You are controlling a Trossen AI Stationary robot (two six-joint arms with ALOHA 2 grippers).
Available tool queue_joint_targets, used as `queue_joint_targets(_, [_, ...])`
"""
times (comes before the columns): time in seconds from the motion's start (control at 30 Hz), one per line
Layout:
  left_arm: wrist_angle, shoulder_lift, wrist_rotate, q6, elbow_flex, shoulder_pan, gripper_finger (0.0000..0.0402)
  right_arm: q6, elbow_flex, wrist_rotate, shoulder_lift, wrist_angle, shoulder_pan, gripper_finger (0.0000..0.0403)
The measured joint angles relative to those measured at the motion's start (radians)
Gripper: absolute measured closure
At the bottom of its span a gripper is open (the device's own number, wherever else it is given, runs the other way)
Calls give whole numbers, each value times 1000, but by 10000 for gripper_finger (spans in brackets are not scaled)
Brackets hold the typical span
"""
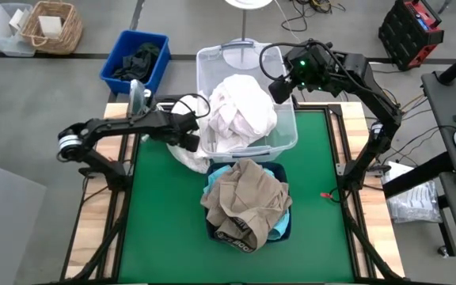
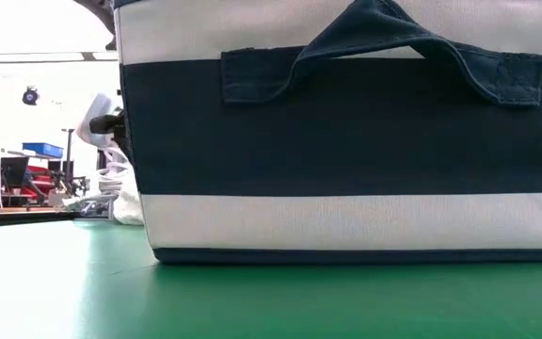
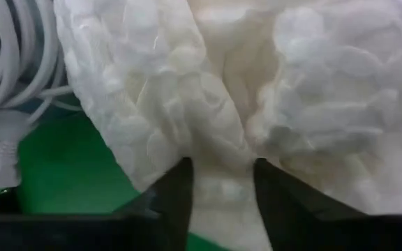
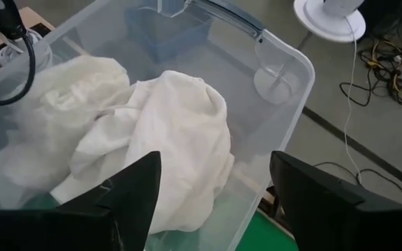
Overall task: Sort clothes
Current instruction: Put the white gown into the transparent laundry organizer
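Observation:
A clear plastic bin (image 1: 288, 144) at the table's far middle holds white clothes (image 1: 240, 111) (image 4: 173, 132). One white textured garment (image 1: 182, 153) (image 3: 152, 84) spills over the bin's left wall onto the green table, and my left gripper (image 1: 190, 133) (image 3: 222, 174) is shut on it. My right gripper (image 1: 279, 87) (image 4: 215, 188) hovers open above the bin's far right part, touching nothing. Nearer, a navy fabric box (image 1: 212, 228) (image 2: 346, 141) carries a khaki garment (image 1: 244, 198) lying on a teal one (image 1: 277, 228). My left gripper pinches a bunched fold of the white garment (image 3: 222, 164) between its two fingers (image 3: 180, 192). It comes from the table's left, beside the bin's left wall. How many layers it holds I cannot tell. The cloth spreads beyond the fingers, and its lower part lies on the table.
A blue bin (image 1: 111, 73) with dark clothes (image 1: 141, 59) stands on the floor beyond the table's far left corner, a wicker basket (image 1: 50, 24) farther off. A white cable (image 3: 5, 70) lies coiled by the left arm. A small red thing (image 1: 325, 195) lies at the right.

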Motion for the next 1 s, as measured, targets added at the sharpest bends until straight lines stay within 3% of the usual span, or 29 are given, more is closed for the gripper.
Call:
queue_joint_targets(0.27, [38,86,-54,-30,5,5,161,18,0,0,0,0,2,151])
queue_joint_targets(0.5, [149,126,-38,-2,-16,7,136,30,0,-3,0,0,2,142])
queue_joint_targets(0.63, [166,127,-70,8,-19,8,165,31,0,-19,0,0,2,141])
queue_joint_targets(0.73, [176,127,-99,14,-29,8,208,31,0,-27,0,-1,3,147])
queue_joint_targets(1.0, [171,138,-109,25,-97,11,384,25,0,-27,0,-1,3,161])
